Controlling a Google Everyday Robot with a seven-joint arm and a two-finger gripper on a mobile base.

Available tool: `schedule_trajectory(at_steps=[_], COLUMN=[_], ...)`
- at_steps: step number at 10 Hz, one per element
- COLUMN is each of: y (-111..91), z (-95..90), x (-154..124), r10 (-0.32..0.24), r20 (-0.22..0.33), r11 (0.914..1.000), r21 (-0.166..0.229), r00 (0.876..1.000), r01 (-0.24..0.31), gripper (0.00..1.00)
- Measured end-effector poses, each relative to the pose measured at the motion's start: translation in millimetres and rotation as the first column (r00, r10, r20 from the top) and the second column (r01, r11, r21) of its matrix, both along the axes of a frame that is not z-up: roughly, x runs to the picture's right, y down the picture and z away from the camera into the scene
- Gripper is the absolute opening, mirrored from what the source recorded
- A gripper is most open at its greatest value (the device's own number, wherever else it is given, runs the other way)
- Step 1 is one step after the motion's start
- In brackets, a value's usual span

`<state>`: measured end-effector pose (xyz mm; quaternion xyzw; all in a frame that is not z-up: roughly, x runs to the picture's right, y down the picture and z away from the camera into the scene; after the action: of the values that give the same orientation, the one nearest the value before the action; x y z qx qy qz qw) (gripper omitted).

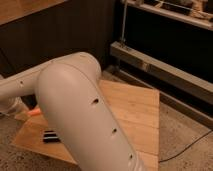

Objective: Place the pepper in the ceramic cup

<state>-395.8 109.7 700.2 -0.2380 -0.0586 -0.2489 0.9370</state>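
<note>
My arm [80,115] blocks most of the wooden board [135,112]. The gripper, partly in view at left, is clenched; a sliver of orange pepper [34,112] shows there. I can't see the cup.

One wooden tabletop [137,112] serves as the landmark. One pale robot arm [75,117] stretches over its left half, with three small dark holes in the thick segment. Its one pincer is partly in view, at the tabletop's left side. One pepper [34,112] shows as an orange sliver at the tabletop's left edge. One small dark object [50,136] lies on the tabletop's near left part. One black cable [192,144] runs on the floor to the tabletop's right. One metal rail [165,67] and one upright pole [122,25] stand behind the tabletop.
</note>
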Motion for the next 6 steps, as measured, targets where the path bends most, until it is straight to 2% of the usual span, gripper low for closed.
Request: schedule_trajectory(at_steps=[6], y=[-1], z=[11.9], x=[28], r10=[0.102], r20=[-0.019], r11=[0.9945], r21=[-0.025], r00=[0.995], r01=[-0.102], gripper=[0.07])
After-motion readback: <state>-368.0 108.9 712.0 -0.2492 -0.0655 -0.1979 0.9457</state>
